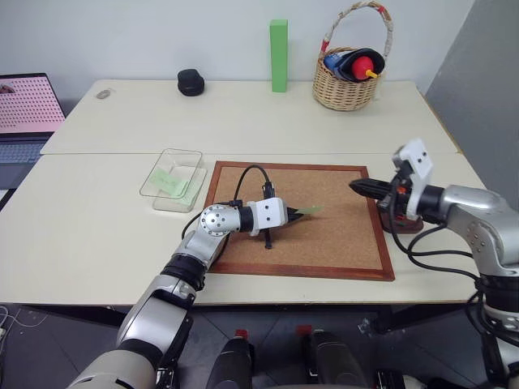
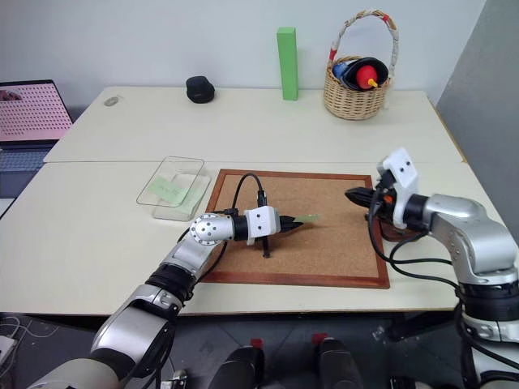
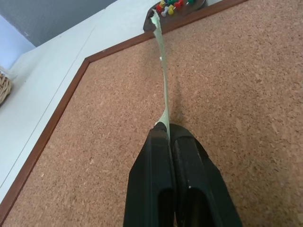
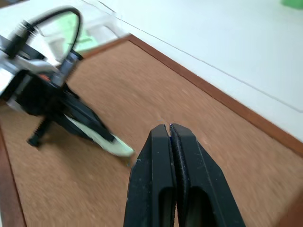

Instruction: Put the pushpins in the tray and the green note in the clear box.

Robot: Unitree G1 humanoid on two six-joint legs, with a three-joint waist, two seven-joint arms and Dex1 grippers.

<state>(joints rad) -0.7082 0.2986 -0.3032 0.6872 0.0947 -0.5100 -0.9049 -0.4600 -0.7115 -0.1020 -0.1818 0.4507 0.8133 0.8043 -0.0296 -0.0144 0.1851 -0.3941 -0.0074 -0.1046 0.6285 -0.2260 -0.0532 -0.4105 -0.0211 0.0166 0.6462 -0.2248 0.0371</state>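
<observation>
Left gripper (image 1: pixel 293 217) is clamped on one edge of the green note (image 1: pixel 308 211), holding it clear above the cork board (image 1: pixel 332 243), presumably for carrying to the clear box (image 1: pixel 172 179) beside the board's left edge. Right gripper (image 1: pixel 359 187), fingers pressed together and empty, hangs near the tray (image 3: pixel 174 10) of pushpins (image 3: pixel 171 5) at the board's right edge.

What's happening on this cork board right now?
The left gripper is shut on a green note, holding it just above the cork board. The right gripper is shut and empty near the board's right edge, by the tray of pushpins. The clear box already holds green paper.
</observation>
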